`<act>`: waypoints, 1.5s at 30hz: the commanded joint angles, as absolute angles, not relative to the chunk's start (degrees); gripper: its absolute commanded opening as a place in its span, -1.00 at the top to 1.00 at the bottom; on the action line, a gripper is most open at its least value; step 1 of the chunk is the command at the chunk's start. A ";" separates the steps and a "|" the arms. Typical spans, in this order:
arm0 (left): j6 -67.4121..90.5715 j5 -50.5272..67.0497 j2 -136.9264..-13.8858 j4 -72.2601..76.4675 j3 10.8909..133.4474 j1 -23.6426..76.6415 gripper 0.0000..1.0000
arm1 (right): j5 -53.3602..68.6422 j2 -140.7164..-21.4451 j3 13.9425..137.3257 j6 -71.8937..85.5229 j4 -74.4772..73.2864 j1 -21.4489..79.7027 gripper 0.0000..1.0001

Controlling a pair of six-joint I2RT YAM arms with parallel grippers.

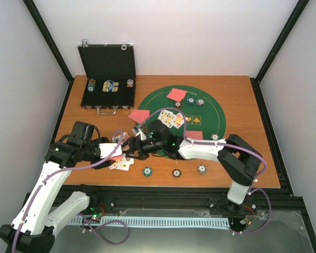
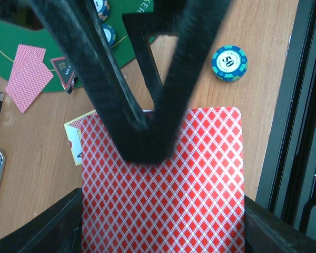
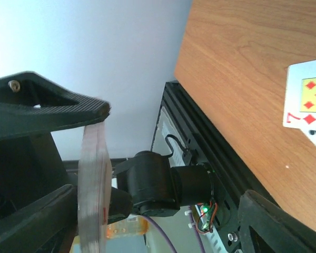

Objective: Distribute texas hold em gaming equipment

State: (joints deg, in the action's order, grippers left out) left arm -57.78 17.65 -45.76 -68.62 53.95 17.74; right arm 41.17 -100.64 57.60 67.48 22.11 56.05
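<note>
Wooden table [image 1: 253,158]: red diamond-backed cards [image 2: 174,195] are clamped by the left gripper [image 2: 147,150]; the right gripper [image 1: 129,148] is spread wide beside them. Three striped chips [image 1: 176,172] are counted nearby.

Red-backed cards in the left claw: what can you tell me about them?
The red-backed cards show a red-and-white diamond lattice, thin pale border and rounded corners, like glossy card stock. The left gripper is closed on both long edges, holding them over the wooden table. Edge-on in the right wrist view they look like a thick stack; the open right gripper has a finger at one end.
</note>
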 commanded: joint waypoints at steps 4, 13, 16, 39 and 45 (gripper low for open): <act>-57.93 19.94 -45.38 -67.52 56.32 17.93 0.32 | 42.40 -106.66 65.73 65.09 21.17 60.02 -0.60; -58.89 20.48 -45.00 -69.42 57.58 17.93 0.34 | 45.91 -108.83 62.64 61.28 21.51 58.25 -0.31; -58.65 21.14 -45.20 -69.39 57.73 17.93 0.34 | 45.76 -107.42 60.19 61.33 21.46 56.91 -0.31; -58.51 20.88 -45.27 -69.35 57.60 17.93 0.34 | 43.75 -99.96 56.88 58.65 15.01 54.84 -0.05; -59.08 20.29 -44.85 -68.78 56.37 17.93 0.34 | 43.17 -96.91 56.85 58.36 12.92 54.81 0.24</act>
